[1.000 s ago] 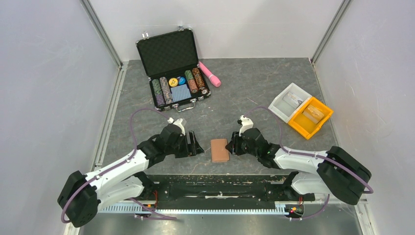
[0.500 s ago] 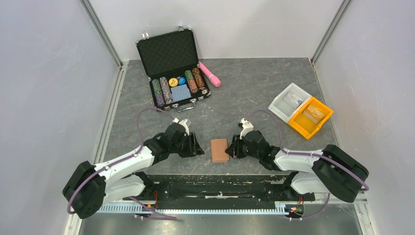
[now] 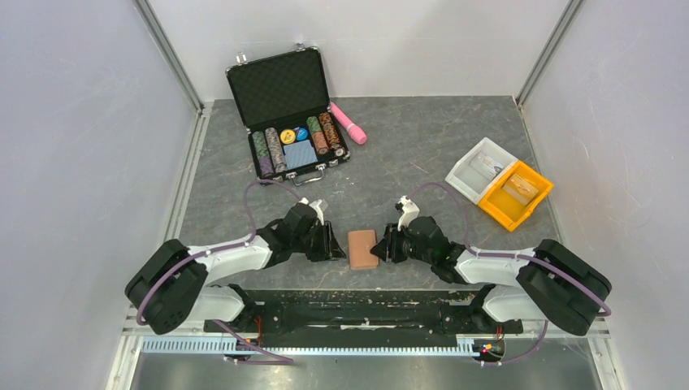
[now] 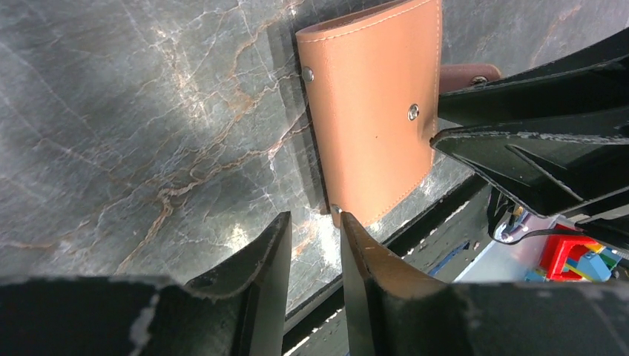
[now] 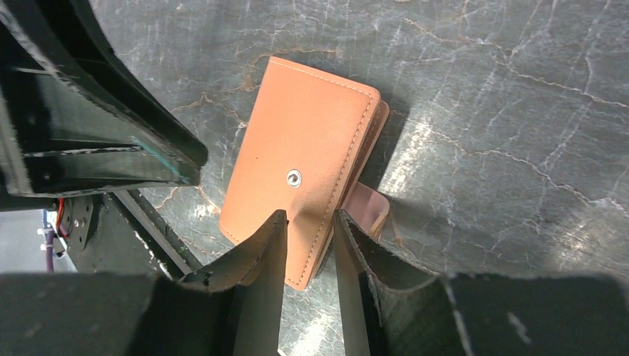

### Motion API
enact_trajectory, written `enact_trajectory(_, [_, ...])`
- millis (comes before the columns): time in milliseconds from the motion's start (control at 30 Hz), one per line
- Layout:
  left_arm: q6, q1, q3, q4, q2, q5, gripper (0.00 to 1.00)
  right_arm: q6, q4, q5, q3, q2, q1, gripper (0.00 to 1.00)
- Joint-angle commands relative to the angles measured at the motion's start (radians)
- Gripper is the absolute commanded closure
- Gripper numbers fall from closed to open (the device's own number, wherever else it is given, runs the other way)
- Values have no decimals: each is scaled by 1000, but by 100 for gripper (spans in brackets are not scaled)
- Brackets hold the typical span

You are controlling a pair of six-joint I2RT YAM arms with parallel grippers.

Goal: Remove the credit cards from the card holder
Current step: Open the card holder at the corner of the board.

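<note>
Tan card holder [image 3: 363,249], tab [image 5: 369,213] (wrist views only), between slightly parted left gripper [image 4: 313,221], right gripper [image 5: 305,216].

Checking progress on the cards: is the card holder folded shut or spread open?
Folded shut. The card holder lies flat, only brown outer leather showing, no cards visible; its closing tab sits unsnapped.

Black chip case [image 3: 276,85], lid open (chips [image 3: 274,149] inside); pink cyl. [image 3: 348,123] just beside, rt; white tray [image 3: 465,175] touching yellow bin [image 3: 497,208], far rt.
</note>
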Motion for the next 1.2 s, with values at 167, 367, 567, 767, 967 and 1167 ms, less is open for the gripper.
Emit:
enact_trajectory(167, [-22, -8, -22, 164, 105, 55, 64, 54, 158, -81, -23, 5, -2, 69])
enact_trajectory(367, [-28, -13, -32, 191, 121, 63, 65, 102, 276, -146, -48, 13, -2, 69])
enact_trajectory(567, [-34, -18, -40, 210, 121, 69, 66, 137, 341, -180, -49, 48, -2, 71])
enact_trajectory(767, [-53, -21, -59, 245, 115, 81, 66, 140, 339, -173, -47, 69, -2, 75])
enact_trajectory(967, [-76, -22, -66, 258, 89, 94, 65, 118, 301, -149, -37, 92, -2, 86])
enact_trajectory(1167, [-54, -22, -19, 102, 7, 66, 52, 51, 172, -95, -30, 34, -22, 100])
